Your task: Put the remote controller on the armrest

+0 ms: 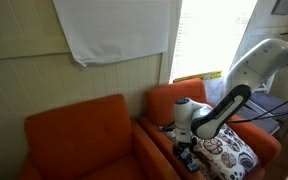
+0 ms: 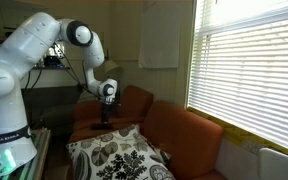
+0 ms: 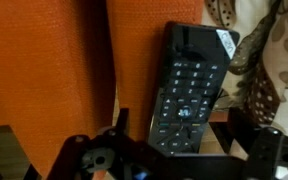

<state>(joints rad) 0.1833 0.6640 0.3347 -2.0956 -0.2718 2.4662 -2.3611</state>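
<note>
Orange upholstery carries the remote (image 3: 189,90), flat, pillow (image 3: 259,40) at two o'clock, armrest (image 3: 34,60) at nine. We find jaws spread, straddling its six-o'clock end. We judge it light, rigid, slick: grip the long edges.

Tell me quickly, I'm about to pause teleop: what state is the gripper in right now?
Gripper: open, straddling the remote controller in the wrist view, with gaps showing on both sides, not clamped on it.
</note>
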